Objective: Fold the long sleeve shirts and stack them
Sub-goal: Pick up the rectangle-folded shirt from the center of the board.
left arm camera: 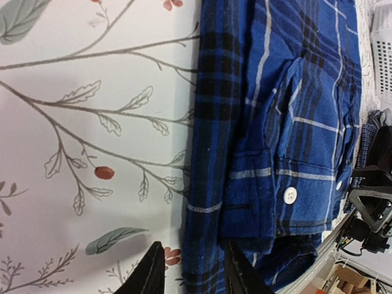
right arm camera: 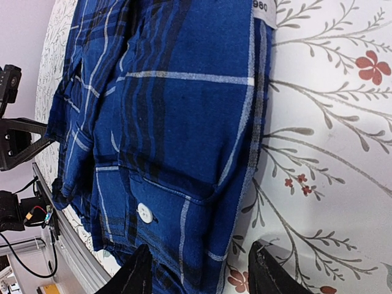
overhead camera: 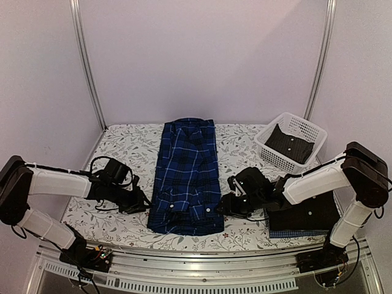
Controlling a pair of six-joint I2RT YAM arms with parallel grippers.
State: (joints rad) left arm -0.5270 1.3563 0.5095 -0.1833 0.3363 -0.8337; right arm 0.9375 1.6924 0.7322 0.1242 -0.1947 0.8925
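Lying folded narrow, soft plaid shirt [overhead camera: 187, 174], left claw [left arm camera: 193, 246], right claw [right arm camera: 201, 247] both parted

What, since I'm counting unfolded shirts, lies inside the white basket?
A black shirt with white buttons lies crumpled in the basket. Whether anything sits beneath it cannot be seen; the shirt covers the bottom.

My left arm [overhead camera: 58, 182] and right arm [overhead camera: 312, 182] have white tubular links between chunky black joints. Black cables [overhead camera: 101, 164] loop at each wrist. My fingers [left arm camera: 150, 272] are matte black and tapered.
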